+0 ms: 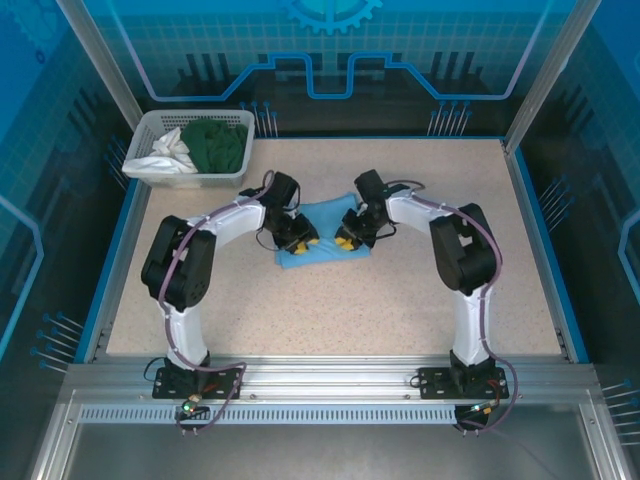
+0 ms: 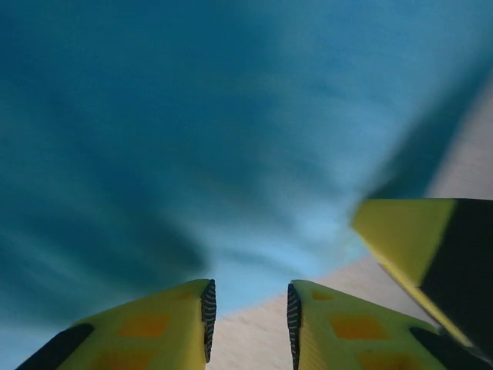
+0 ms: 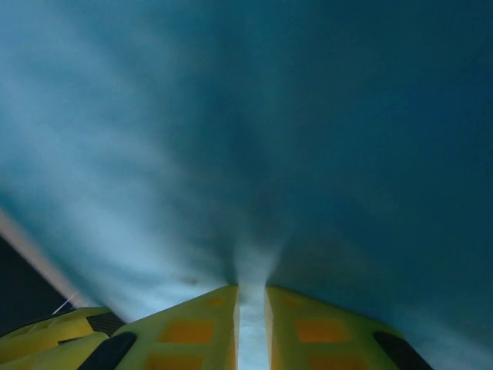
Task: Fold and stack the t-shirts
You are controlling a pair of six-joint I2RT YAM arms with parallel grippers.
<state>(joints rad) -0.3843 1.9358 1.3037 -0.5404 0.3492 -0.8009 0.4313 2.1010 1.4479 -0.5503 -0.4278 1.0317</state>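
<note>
Cloth of the light blue t-shirt (image 1: 322, 222) lies crosswise on the tabletop (image 1: 450, 295), nearer its far edge, right gripper (image 3: 252, 299) slightly parted and empty over it, left gripper (image 2: 249, 308) slightly parted and empty at its near edge.

Light blue t-shirt (image 1: 327, 222); dark green garment (image 1: 222, 143); white garment (image 1: 166, 156); yellow fingers (image 2: 154, 331)
</note>
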